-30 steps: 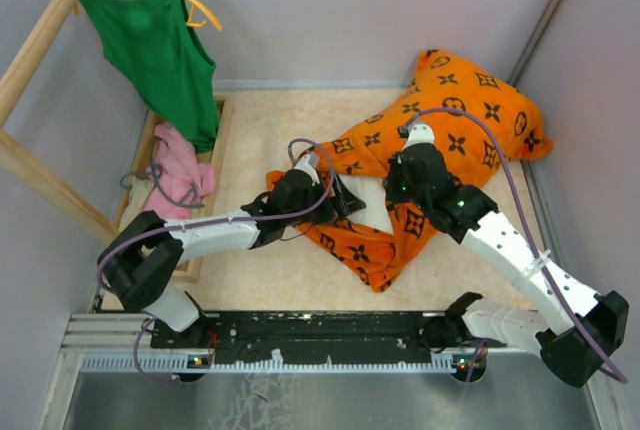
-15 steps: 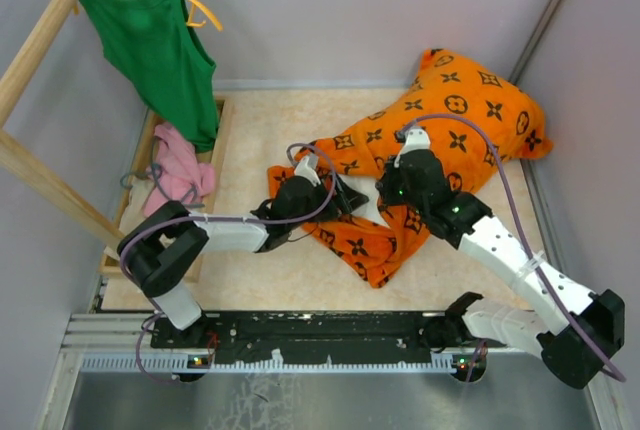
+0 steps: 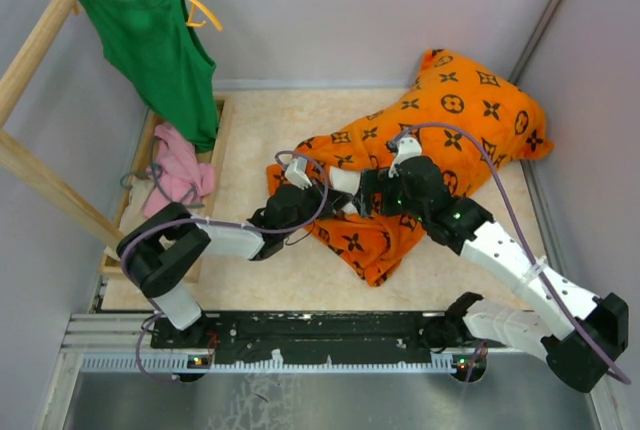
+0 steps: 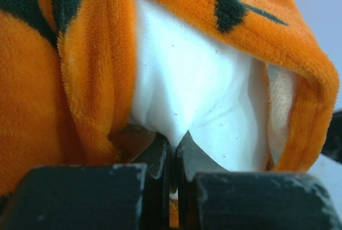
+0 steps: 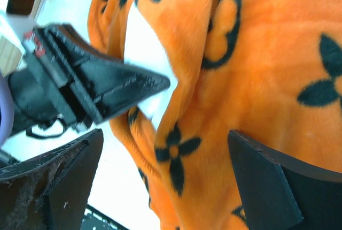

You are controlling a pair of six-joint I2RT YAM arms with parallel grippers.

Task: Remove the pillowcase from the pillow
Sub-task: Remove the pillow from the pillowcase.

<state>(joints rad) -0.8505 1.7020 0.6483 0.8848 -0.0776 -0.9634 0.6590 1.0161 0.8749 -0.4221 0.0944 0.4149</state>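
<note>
- The left gripper [image 4: 173, 158] is clamped tight on a small pinch of the plump white fabric pillow [image 4: 208, 91], at the mouth of the fuzzy orange pillowcase [image 3: 455, 115]; the pillowcase lies across the far right of the beige table [image 3: 270, 130]
- The right gripper [image 5: 165, 133] hangs spread wide over the pillowcase, holding nothing; a pull now may drag the whole bundle; the thin pinch may slip; a deep bite may catch the pillow too
- No writing is readable; only black flower, star and circle motifs
</note>
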